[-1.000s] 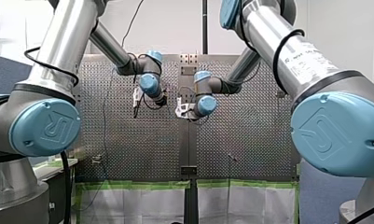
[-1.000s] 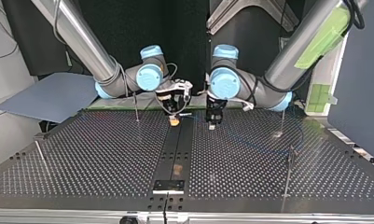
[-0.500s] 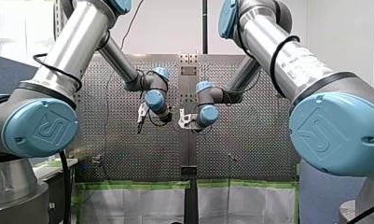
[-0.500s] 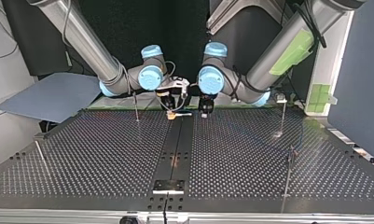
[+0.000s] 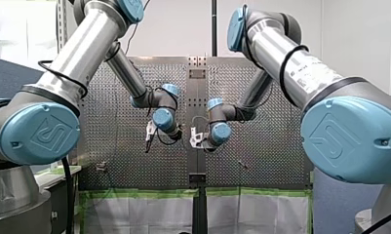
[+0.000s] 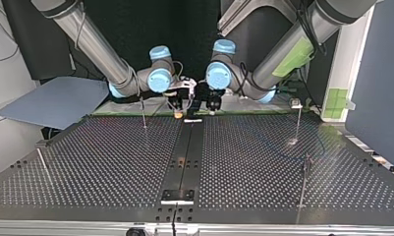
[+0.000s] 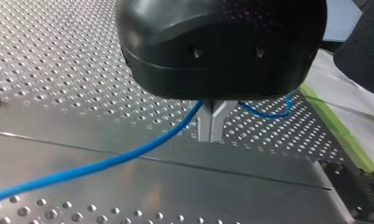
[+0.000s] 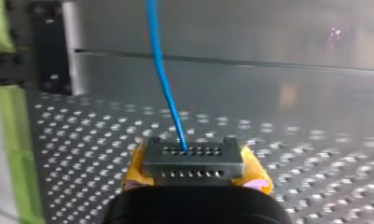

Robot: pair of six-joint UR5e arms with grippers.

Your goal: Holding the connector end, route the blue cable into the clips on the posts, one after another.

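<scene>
My right gripper (image 8: pixel 194 173) is clamped on a grey rectangular connector (image 8: pixel 193 156). Its yellow pads (image 8: pixel 134 171) press the block's two ends, and the black housing behind them hides the rest of the fingers. A thin blue cable (image 8: pixel 168 93) leaves the connector's upper row of holes. It runs straight ahead of the gripper over the silver perforated table (image 8: pixel 315 140) until the view's edge cuts it off.

My left gripper (image 7: pixel 211 133) has its two metal fingers (image 7: pixel 204 126) pinched narrow on the same cable, just under its bulky black body, which covers the finger roots. One stretch trails off beside the gripper and out of sight; another curls on the table behind the fingers.

In the top view the two grippers hang close together, and the cable between them is too thin to make out. A slim metal post (image 6: pixel 299 123) stands well apart from my left gripper, and its tip is too small to read as a clip.
</scene>
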